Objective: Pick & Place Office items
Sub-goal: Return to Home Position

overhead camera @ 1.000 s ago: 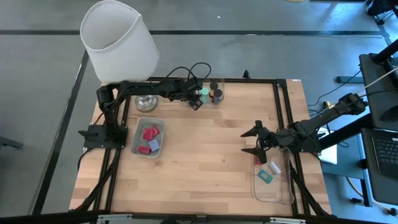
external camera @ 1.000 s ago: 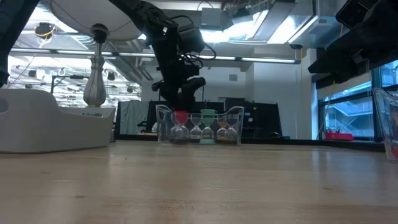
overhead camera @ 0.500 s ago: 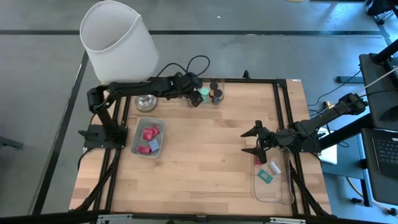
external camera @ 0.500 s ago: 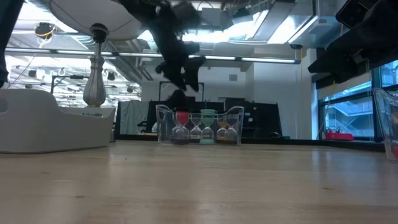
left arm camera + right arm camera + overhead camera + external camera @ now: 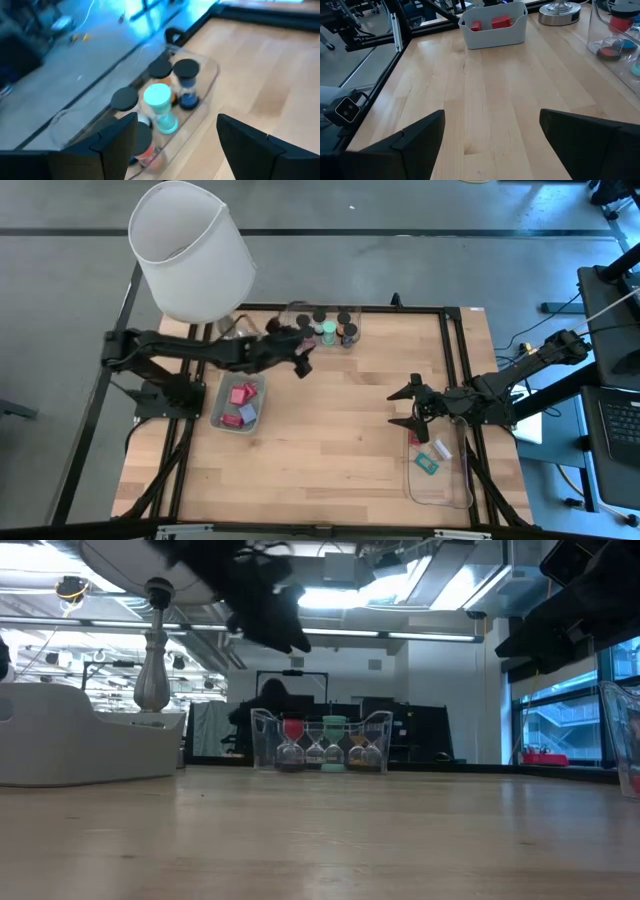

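Observation:
Several small hourglass-shaped pieces with dark, teal and red tops stand upright in a clear tray at the table's far edge. My left gripper hovers open just on the near-left side of that tray and above it, with nothing between its fingers. Red and pale-blue pieces lie in a small tray at the left. A teal clip and a white stick lie in a clear tray at the right. My right gripper waits open beside that tray.
A big white-shaded lamp stands at the far left corner, its metal stem rising next to my left arm. Bare wood spreads across the middle of the table between the trays.
My left gripper has come away from the red-topped piece in the far clear tray, rising and pulling back toward the table's near-left side while tipping more level. The pieces in that tray stand as before.

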`<move>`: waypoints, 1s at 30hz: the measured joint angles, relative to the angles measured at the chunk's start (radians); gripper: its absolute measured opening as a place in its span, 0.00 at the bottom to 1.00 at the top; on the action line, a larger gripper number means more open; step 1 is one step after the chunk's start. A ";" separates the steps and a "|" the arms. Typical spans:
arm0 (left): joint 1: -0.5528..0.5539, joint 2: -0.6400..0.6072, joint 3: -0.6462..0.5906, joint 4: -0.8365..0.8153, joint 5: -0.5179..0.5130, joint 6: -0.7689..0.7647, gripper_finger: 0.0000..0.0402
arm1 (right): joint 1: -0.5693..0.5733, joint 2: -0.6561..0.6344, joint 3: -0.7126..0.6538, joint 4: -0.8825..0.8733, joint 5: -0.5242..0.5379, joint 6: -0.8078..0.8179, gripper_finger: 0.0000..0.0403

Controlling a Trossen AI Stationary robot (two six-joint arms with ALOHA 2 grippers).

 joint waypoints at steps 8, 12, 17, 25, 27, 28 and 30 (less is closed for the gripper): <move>0.027 -0.252 -0.420 0.435 0.145 0.127 0.67 | 0.000 0.000 0.000 -0.001 0.000 0.002 0.81; 0.041 -0.384 -0.555 0.466 0.151 0.121 0.67 | 0.000 0.000 0.000 -0.001 0.000 0.002 0.81; 0.044 -0.560 -0.685 0.461 0.155 0.120 0.67 | 0.000 0.000 0.000 -0.001 -0.001 0.002 0.81; 0.044 -0.833 -0.869 0.460 0.158 0.120 0.67 | 0.000 0.000 0.000 -0.001 0.000 0.002 0.81; 0.044 -0.894 -0.903 0.463 0.159 0.120 0.67 | 0.000 0.000 0.000 -0.001 0.000 0.002 0.81; 0.044 -0.926 -0.920 0.463 0.162 0.120 0.67 | 0.000 0.000 0.000 -0.001 -0.001 0.002 0.81; 0.044 -0.984 -0.946 0.457 0.170 0.120 0.67 | 0.000 0.000 0.000 -0.001 -0.001 0.002 0.81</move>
